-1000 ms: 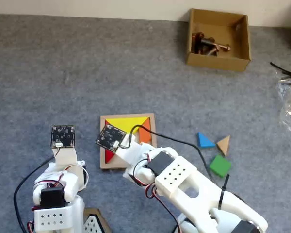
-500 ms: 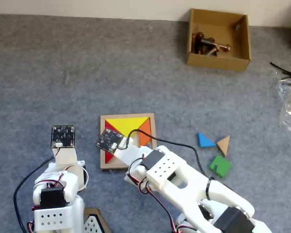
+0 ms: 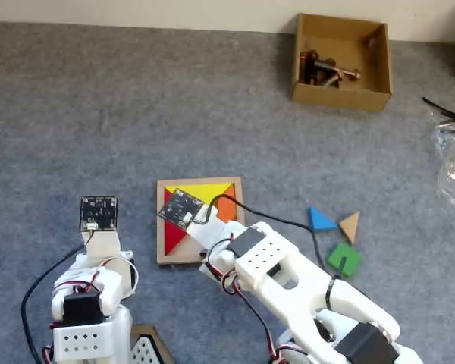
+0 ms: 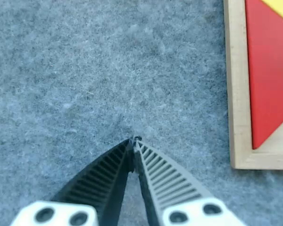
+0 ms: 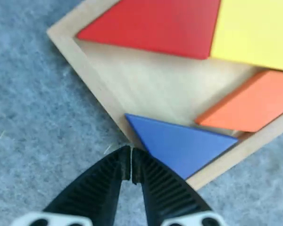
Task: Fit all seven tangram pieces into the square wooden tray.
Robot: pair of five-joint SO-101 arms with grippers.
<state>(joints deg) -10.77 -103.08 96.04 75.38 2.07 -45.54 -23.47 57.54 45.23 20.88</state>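
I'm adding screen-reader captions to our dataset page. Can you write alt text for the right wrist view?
The shut right claw hangs just outside the rim of the wooden tray, where a blue triangle overlaps that rim. Inside the tray lie a red triangle, a yellow piece and an orange piece.

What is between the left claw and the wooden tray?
Just bare grey carpet, as the left wrist view shows. The left claw is shut, apart from the tray.

Wooden tray (image 3: 161, 244) holds four pieces (image 5: 155, 26); blue triangle (image 3: 319, 219), tan triangle (image 3: 350, 225), green square (image 3: 343, 258) lie beside.
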